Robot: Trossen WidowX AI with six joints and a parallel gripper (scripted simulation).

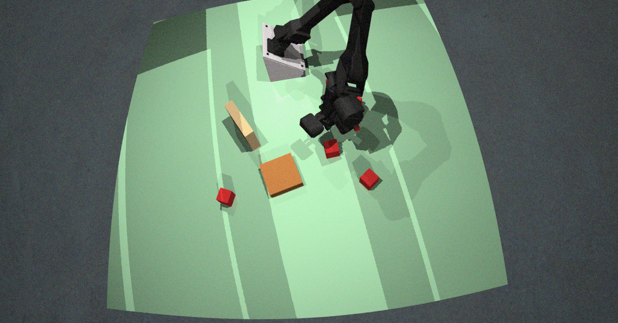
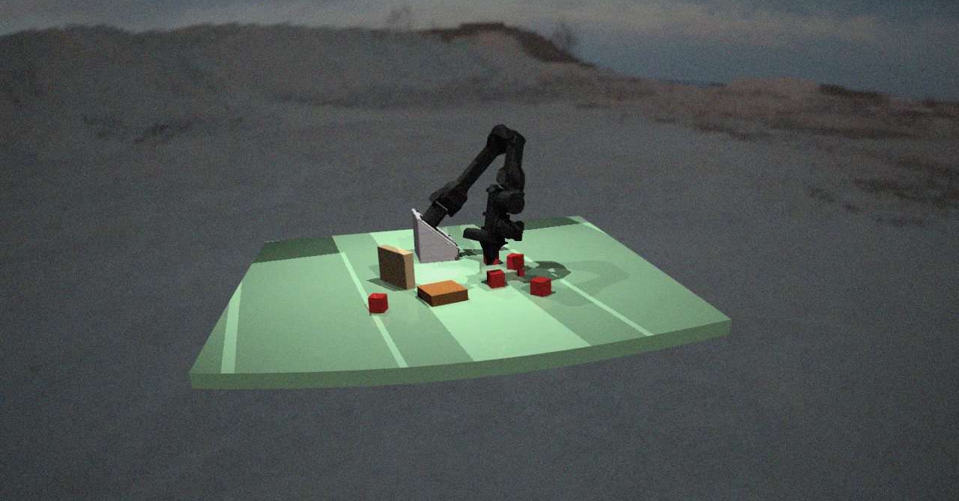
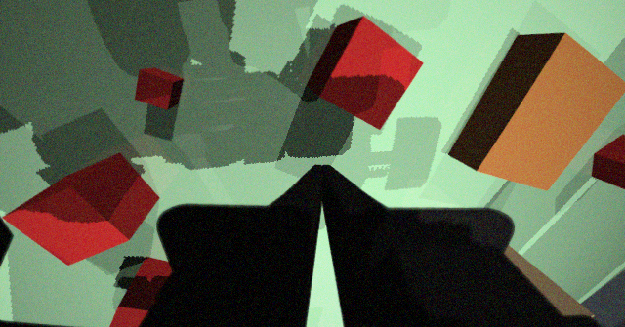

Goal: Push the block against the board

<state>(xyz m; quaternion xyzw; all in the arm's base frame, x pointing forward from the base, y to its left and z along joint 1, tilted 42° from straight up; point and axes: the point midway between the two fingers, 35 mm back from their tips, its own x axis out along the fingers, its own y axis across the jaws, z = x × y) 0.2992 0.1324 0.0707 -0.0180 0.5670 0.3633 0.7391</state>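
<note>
The orange square block (image 1: 281,175) (image 2: 442,291) (image 3: 554,112) lies flat on the table. The tan board (image 1: 243,120) (image 2: 395,266) stands upright on a narrow side, left of the block and farther back. In the wrist view a strip of the board (image 3: 547,285) shows at the lower right. Block and board are apart, with a gap between the board's near end and the block's nearest corner. My gripper (image 2: 491,261) (image 3: 321,172) is shut and empty, pointing down to the right of the block and behind it, touching neither part. Its fingertips are hidden in the top view.
A red cube (image 1: 331,149) (image 2: 496,278) (image 3: 373,68) lies between my gripper and the block's right side. Another red cube (image 1: 369,178) (image 2: 540,286) lies farther right, and one more (image 1: 226,196) (image 2: 377,302) left of the block. Further red cubes are partly hidden around my arm.
</note>
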